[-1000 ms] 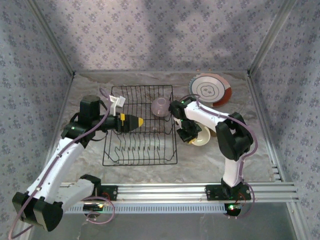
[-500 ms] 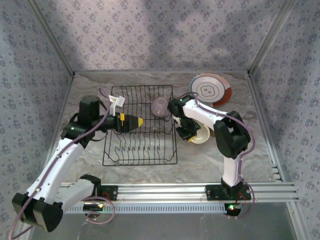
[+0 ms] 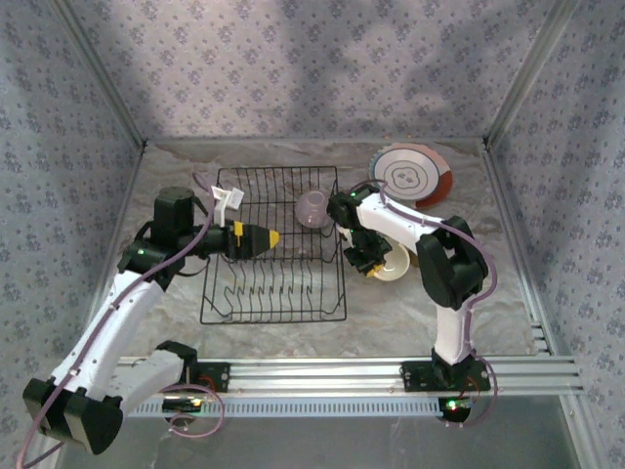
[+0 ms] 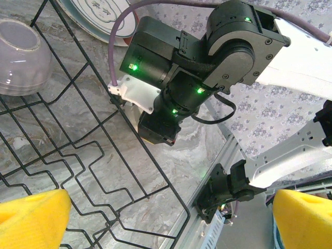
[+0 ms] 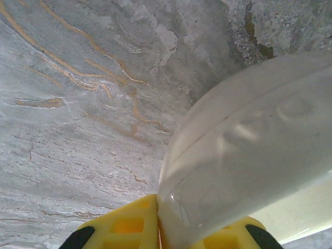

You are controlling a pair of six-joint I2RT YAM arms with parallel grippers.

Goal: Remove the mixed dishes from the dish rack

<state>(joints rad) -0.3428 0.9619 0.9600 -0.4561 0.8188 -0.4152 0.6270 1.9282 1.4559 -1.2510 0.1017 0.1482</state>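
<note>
Standing at the table, I'm watching the right gripper [image 3: 367,262] working just off the right side of the black wire dish rack [image 3: 273,319], down on the cream bowl [image 3: 395,264], which is sitting on the marble tabletop [image 3: 391,322], beside the rack. In the right wrist view the bowl's thin wall is running down between the two yellow fingers [image 5: 122,228]. The jaws are standing narrow on either side of it, but whether they are pinching it or only flanking it I cannot tell.

The left gripper [image 3: 259,237] is hanging over the middle of the rack with its jaws spread wide and nothing between them. A lavender bowl [image 3: 312,208] is resting at the rack's far right corner, domed side showing, and a stack of plates [image 3: 408,174] is lying on the table near the back right.

I'm judging both bowls to be light, rigid and smooth-skinned — slippery under a hard pad, and liable to chip or skid if dropped. The rim looks like the place to take hold, one finger inside and one outside. The lavender one, lying dome-up among the wires, is looking awkward — its lip is partly hidden.
</note>
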